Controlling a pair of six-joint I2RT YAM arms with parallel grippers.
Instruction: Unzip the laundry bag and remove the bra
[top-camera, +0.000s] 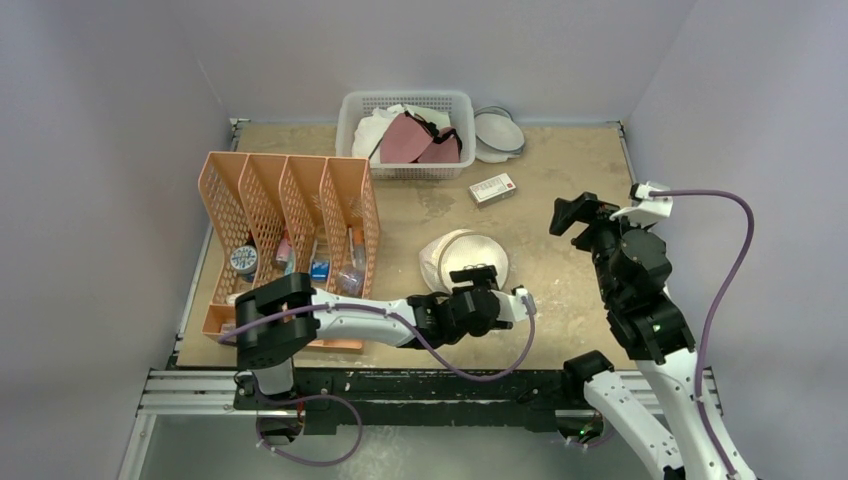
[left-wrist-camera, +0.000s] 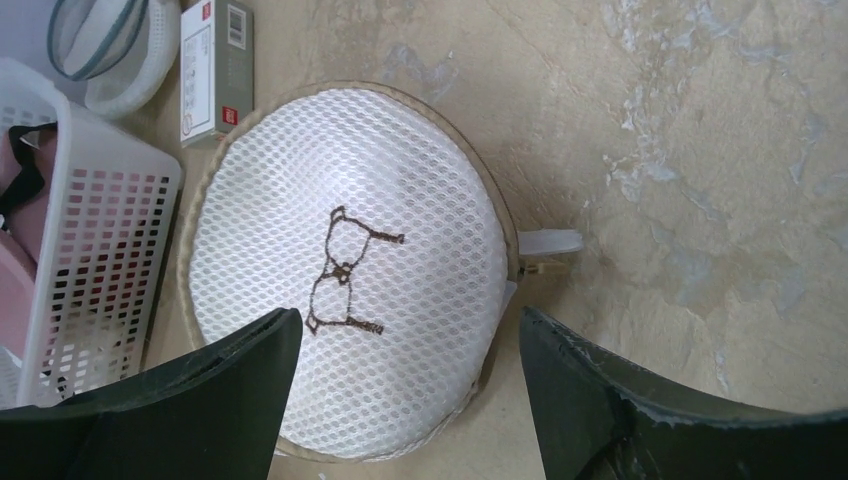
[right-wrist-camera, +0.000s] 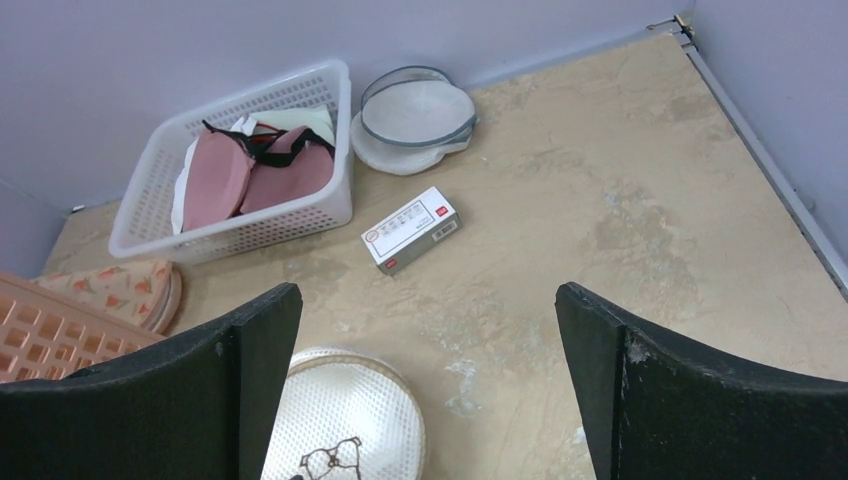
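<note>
While the left arm stretches low across the table, its gripper hangs over the near part of the laundry bag. The two fingers are spread wide apart and hold nothing. I cannot tell whether they touch the mesh.

The bag lies near the middle of the table with its flat white face up, so the small black glasses-like mark is plain to read. It is to the right of the orange file rack and well in front of the white basket. In the left wrist view I see the zip pull at the right edge of the rim, beside a small white tab, and the rim looks closed along the part that shows. I cannot see the bra through the mesh.

The right gripper is raised, well apart from the bag on its right side. Its fingers are also wide apart and empty.

Rose-mauve cups lie in the basket. Beside the basket lies a second, blue-rimmed mesh bag, and a small box lies between them and the first bag.
</note>
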